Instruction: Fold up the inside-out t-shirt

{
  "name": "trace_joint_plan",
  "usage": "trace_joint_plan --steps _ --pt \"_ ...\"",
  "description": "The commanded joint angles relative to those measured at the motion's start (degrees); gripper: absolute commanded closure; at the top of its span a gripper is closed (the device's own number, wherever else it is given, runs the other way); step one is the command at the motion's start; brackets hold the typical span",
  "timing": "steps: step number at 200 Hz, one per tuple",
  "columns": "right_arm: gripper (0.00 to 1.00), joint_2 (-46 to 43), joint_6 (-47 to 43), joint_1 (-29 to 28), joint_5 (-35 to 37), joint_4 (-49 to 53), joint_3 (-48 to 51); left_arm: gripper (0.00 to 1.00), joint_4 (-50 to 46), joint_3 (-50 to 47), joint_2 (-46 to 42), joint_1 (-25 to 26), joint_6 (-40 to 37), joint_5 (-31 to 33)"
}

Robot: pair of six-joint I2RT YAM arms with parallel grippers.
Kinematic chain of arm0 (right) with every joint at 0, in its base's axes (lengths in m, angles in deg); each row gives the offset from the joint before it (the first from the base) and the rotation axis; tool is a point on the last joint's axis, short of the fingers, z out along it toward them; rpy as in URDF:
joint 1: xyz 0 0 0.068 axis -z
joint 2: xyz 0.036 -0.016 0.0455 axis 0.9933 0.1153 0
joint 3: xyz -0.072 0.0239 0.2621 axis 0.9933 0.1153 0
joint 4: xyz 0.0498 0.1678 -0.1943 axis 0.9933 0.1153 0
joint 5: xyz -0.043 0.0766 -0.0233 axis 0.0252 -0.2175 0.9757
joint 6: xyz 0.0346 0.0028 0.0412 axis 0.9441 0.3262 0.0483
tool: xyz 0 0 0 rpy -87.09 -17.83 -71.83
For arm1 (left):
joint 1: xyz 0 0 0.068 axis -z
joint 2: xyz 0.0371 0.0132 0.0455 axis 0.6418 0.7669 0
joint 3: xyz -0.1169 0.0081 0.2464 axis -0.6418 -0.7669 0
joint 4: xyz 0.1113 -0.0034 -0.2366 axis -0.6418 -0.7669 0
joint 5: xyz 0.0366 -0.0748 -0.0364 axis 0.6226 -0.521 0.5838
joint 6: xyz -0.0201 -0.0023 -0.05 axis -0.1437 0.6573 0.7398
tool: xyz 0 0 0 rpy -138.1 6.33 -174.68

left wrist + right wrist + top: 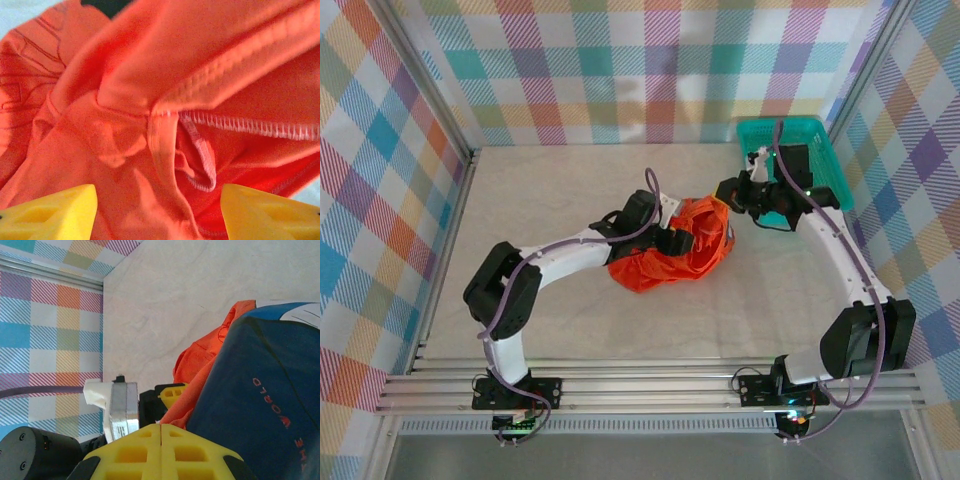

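My left gripper (159, 202) has jaws apart around a seam of the bright orange-red cloth t-shirt (665, 262), heaped in the middle of the pale table (570, 190), so I should close on one layer only (not the hem underneath) while the right gripper (161, 432), jaws together seemingly on its edge, pulls gently.

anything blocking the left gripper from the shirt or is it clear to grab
Nothing visible stands in the way. The left gripper is open, and the t-shirt is bunched right up in front of it, with a stitched hem just ahead of the fingers.
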Motion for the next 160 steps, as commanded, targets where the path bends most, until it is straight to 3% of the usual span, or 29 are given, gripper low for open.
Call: trace_joint_plan --steps 1,64,97,125,141,160 --pt "1.00 -0.66 -0.88 0.36 -0.53 0.22 0.75 0.34 6.85 0.73 1.51 0.83 5.59 1.80" --pt "1.00 -0.81 -1.06 0.58 -0.44 0.32 0.94 0.40 2.23 5.77 7.83 1.00 6.52 4.03" --pt "1.00 -0.83 -1.31 1.08 -0.36 0.33 1.39 0.58 -2.95 7.09 8.04 0.98 3.42 7.26" --pt "1.00 -0.92 -1.49 1.55 -0.51 0.31 1.90 0.88 -8.37 6.87 6.18 0.65 -1.27 11.61" --pt "1.00 -0.84 -1.97 1.68 -0.33 0.53 2.27 1.00 -11.13 7.25 3.43 0.07 -3.22 12.70" --pt "1.00 -0.58 -2.12 1.73 -0.09 0.14 2.21 1.00 -16.06 10.17 -0.86 -0.64 -6.41 14.40"
